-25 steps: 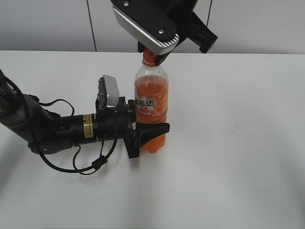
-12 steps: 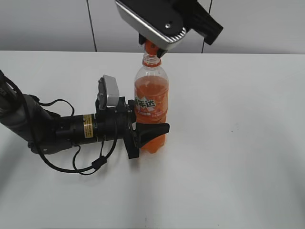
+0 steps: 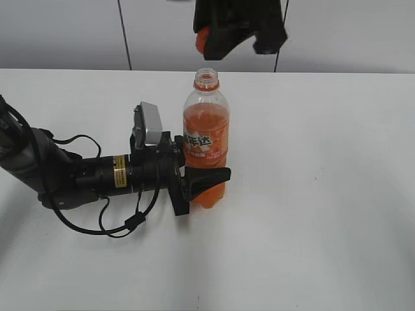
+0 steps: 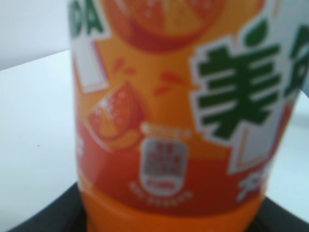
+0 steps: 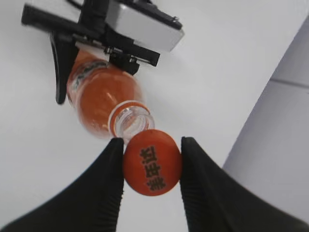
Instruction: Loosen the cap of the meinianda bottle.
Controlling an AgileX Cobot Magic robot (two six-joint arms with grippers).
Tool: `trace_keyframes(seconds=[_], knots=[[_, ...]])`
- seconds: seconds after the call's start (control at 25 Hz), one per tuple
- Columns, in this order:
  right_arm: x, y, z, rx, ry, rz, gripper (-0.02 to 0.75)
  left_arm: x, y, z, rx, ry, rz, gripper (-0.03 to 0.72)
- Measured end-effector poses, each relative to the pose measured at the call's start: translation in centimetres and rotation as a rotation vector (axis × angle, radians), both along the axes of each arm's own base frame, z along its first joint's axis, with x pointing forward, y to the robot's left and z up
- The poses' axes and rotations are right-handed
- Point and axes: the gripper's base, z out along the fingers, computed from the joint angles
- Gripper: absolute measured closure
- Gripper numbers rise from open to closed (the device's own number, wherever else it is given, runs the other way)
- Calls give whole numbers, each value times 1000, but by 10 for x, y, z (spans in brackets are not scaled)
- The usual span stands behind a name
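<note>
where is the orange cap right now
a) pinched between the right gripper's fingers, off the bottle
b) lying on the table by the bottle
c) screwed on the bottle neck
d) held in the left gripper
a: the cap sits clamped between the right gripper fingers, clear of the open neck of the meinianda bottle, while the left gripper grips the bottle's lower body.
</note>
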Motion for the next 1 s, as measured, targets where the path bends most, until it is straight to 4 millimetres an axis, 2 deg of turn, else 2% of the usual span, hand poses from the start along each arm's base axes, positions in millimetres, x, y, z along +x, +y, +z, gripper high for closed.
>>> trace_keyframes(seconds=[0.2,0.4,0.64,0.8,0.92,1.0], knots=[[3,-6,3,207,218,-625,471,0,0,0,0,0,0,293],[21,-28,3,357,352,-1080,471,0,0,0,0,0,1,293],[50,-74,4,463,435,-1344,471,0,0,0,-1,0,2,293],[71,-117,3,526,471,-1478,471,0,0,0,-1,0,2,293],[80,-146,-5,530,485,-1565,471,1,0,0,-2,1,6,293],[84,-162,-18,505,500,-1623,471,1,0,0,-1,1,7,293]])
